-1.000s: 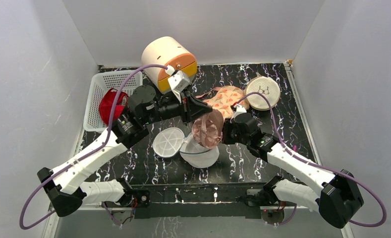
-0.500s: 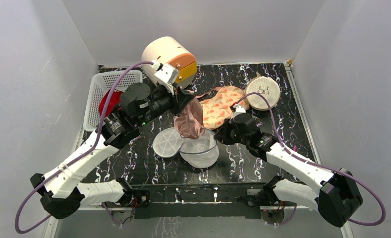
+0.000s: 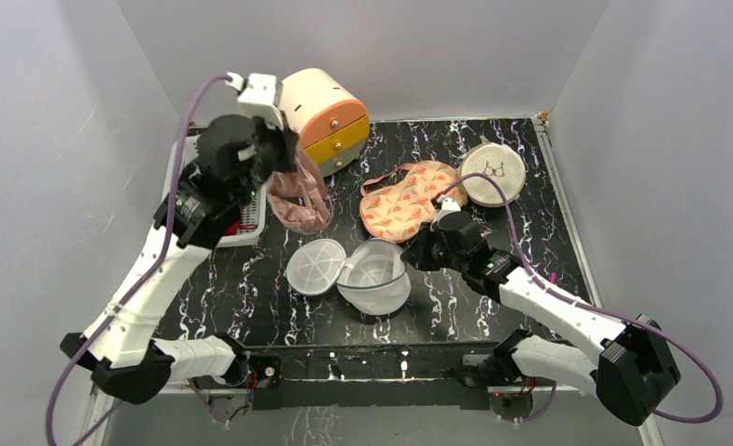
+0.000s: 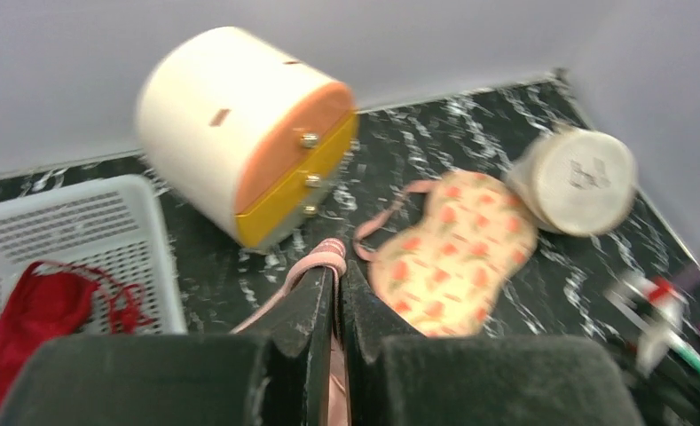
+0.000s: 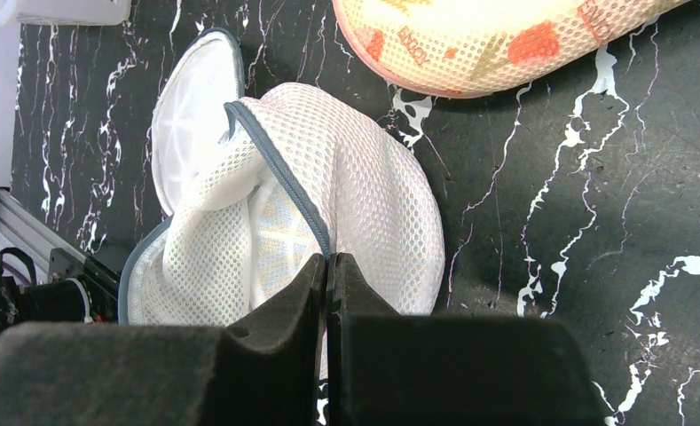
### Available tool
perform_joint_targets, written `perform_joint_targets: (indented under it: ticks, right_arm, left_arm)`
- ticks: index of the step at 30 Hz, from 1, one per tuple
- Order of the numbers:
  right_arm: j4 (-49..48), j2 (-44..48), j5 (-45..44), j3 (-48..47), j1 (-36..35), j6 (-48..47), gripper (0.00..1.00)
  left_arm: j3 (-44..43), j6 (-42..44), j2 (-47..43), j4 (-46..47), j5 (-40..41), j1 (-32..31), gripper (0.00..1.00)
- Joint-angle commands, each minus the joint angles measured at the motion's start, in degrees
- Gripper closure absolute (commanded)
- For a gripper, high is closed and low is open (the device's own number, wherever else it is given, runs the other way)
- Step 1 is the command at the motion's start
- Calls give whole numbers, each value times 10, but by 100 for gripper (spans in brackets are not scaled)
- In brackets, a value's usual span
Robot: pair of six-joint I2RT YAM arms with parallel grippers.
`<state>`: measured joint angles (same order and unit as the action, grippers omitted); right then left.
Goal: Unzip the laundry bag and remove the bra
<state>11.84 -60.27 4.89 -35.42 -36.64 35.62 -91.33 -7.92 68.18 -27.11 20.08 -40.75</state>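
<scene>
One bra (image 3: pixel 299 197) hangs pinched in the left hand (image 4: pixel 335 272), outside the unzipped laundry bag (image 3: pixel 382 294) the right hand (image 5: pixel 327 260) pinches.

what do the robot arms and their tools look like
Both the left arm and right arm have white shells with black joints. A purple cable runs along each to a white camera box at the wrist. The left tool and right tool are black, with two wedge-shaped fingers.

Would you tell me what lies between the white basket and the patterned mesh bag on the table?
The pink bra, hanging from the shut left gripper, lies between the white basket and the patterned mesh bag; the top view shows it.
</scene>
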Motion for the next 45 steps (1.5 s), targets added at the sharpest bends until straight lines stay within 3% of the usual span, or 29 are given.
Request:
perform_joint_targets:
  ticks: [1,5,14,21,25,31,37,39,42,45]
  right_arm:
    - [-26,4,-1,-10,1,-11,100]
    - [-25,7,-5,-6,1,-10,100]
    - [-25,10,-4,-5,1,-12,100]
    - [-16,6,-8,-8,1,-10,100]
    - [-18,-20,-9,-23,2,-10,100]
    - [-37,-43,1,-20,2,-6,100]
    - [-39,-49,0,-22,2,-13,100]
    - [-38,-46,-3,-20,2,-13,100]
    - [-39,-36,0,-13,2,-9,100]
    - [-29,-23,-5,-14,2,-10,100]
  left_arm:
    - [-28,-29,22,-35,-89,142,100]
    - [-18,-76,37,-16,-104,235,100]
    - [46,-108,23,98,-6,324,100]
    - [200,-56,56,156,31,406,100]
    - [235,-44,92,192,-5,420,100]
    - [213,-42,143,188,-81,452,100]
    - [199,-92,201,162,-177,486,99]
    - [198,-112,215,159,-206,508,85]
    - [168,-129,233,125,-214,531,46]
    - [177,-129,219,128,-186,531,18]
